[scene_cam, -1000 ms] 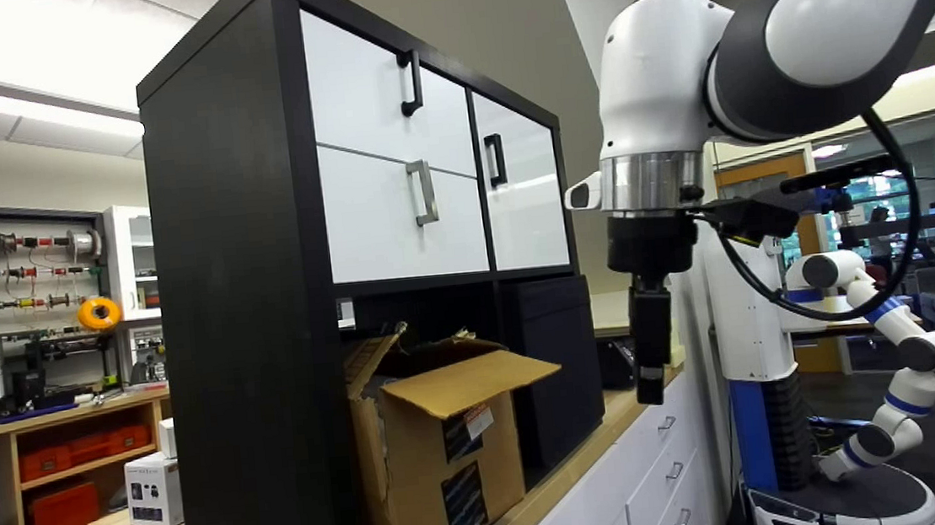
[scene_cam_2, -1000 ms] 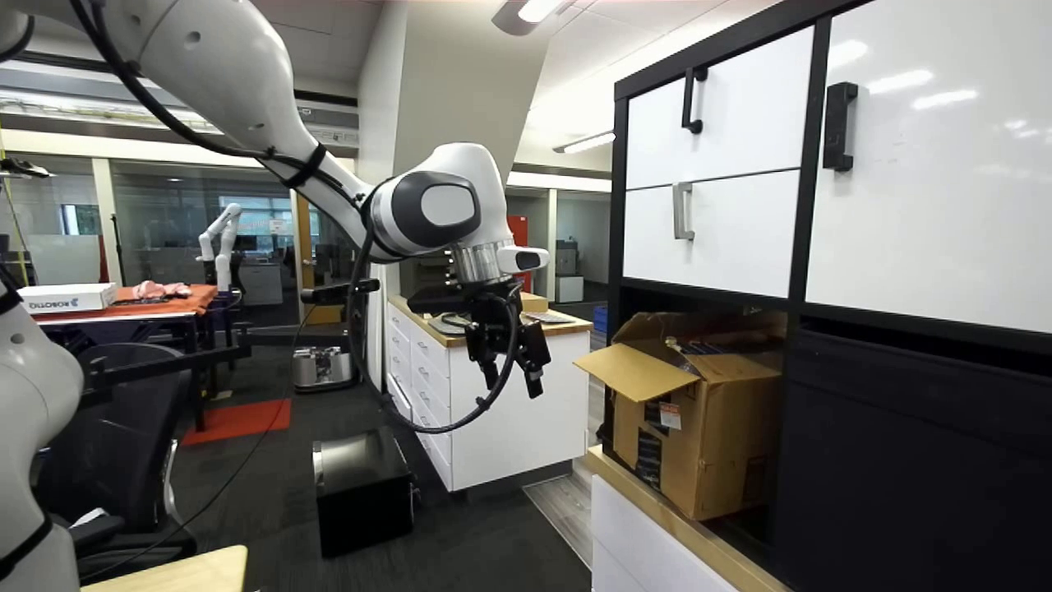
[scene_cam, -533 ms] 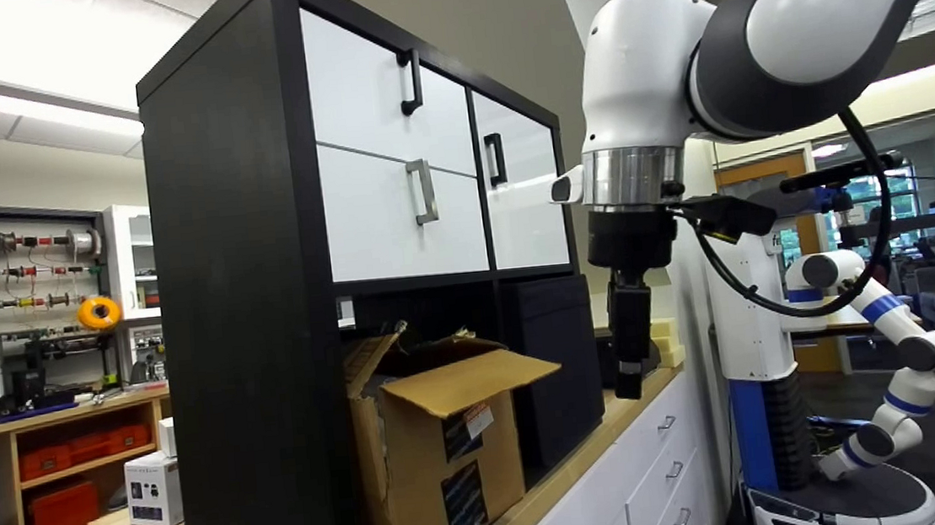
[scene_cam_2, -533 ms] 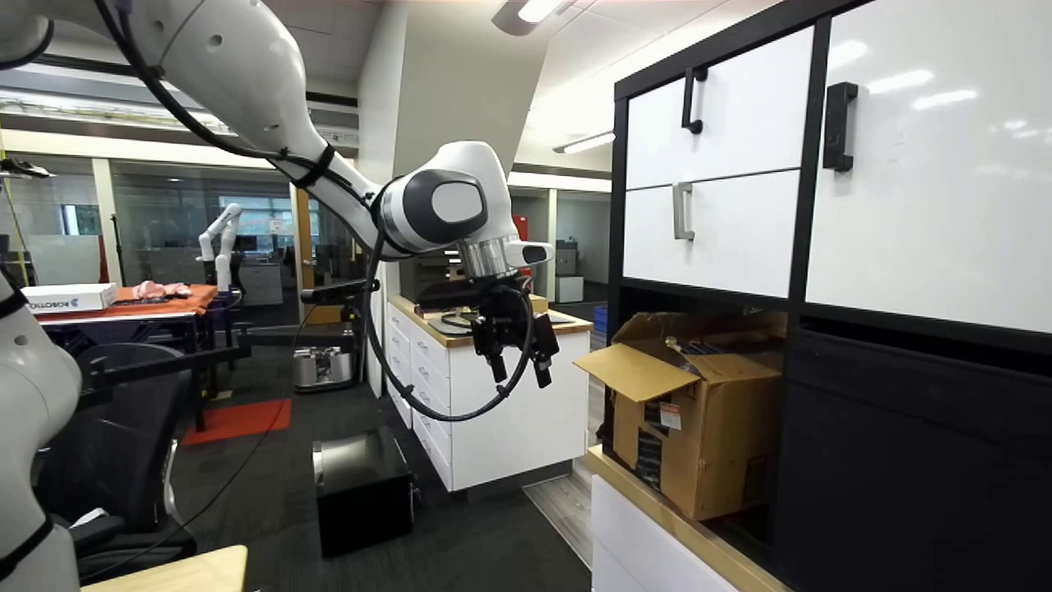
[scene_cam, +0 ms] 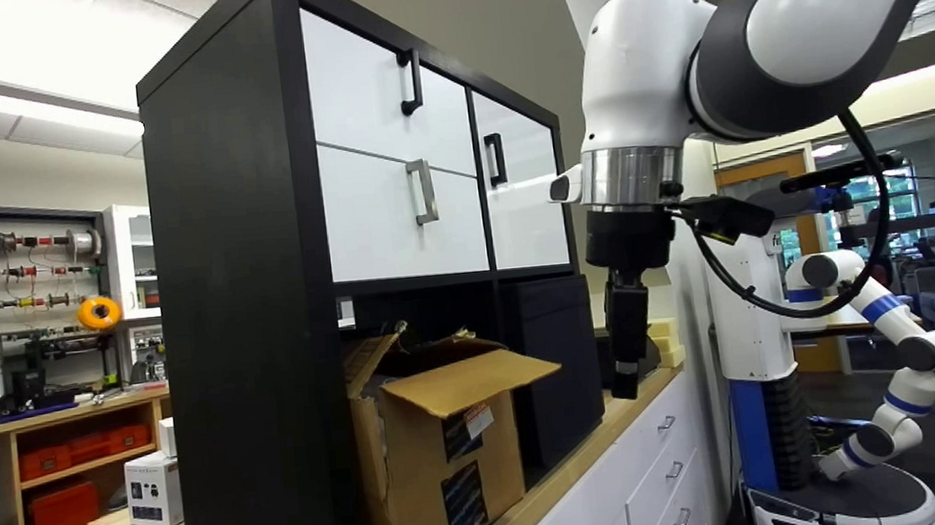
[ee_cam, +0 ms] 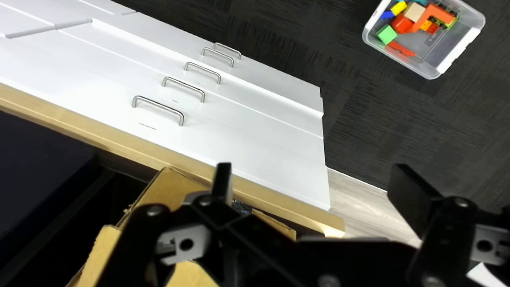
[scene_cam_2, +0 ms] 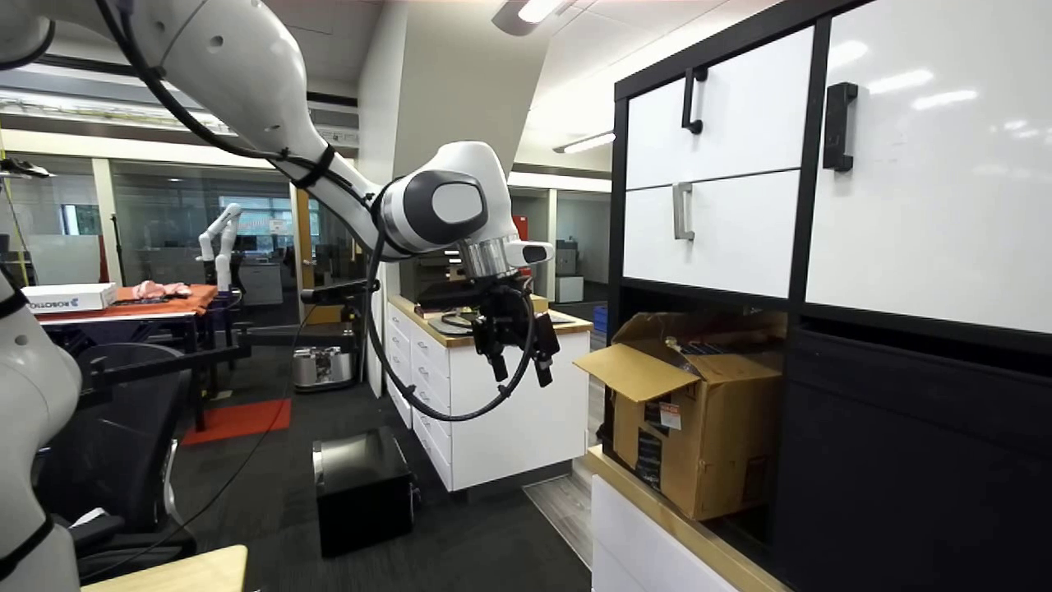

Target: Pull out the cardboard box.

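while the cardboard box (scene_cam_2: 733, 444) stands clear of it, the gripper (scene_cam_2: 523, 375) gapes wide.

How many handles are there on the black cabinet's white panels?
3, in both exterior views: upper black handle at left, silver handle below it, rightmost black handle on the neighbouring panel.

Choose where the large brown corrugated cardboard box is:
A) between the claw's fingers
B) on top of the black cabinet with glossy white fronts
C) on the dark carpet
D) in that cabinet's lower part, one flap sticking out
D: both exterior views show the brown cardboard box below the white fronts of the black cabinet, its open flap sticking out.
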`<state>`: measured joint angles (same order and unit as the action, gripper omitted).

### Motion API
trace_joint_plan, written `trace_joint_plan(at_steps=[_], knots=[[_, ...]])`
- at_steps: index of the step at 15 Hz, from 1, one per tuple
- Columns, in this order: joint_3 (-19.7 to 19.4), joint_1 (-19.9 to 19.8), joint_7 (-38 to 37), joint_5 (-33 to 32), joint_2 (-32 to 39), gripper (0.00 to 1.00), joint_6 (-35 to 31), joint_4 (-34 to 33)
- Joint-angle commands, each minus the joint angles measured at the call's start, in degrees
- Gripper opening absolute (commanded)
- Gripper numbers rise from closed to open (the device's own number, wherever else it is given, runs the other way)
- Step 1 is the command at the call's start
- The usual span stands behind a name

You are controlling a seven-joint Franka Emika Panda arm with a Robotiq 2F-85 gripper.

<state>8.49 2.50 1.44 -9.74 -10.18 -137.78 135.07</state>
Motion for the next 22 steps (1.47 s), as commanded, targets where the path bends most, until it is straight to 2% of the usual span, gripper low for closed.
trace_joint_plan(at_steps=[1,5,10,22], knots=[[-0.63,1.09,0.76,-1.27,2.01,1.00,-3.37,-2.02],[-0.53,1.84,3.76,-3.13,5.29,1.00,-5.72,-5.01],[-1.27,2.11,12.28,-3.75,10.66,1.00,-8.51,-10.00],[-3.60,1.48,22.26,-13.42,21.24,1.00,-17.79,-20.69]])
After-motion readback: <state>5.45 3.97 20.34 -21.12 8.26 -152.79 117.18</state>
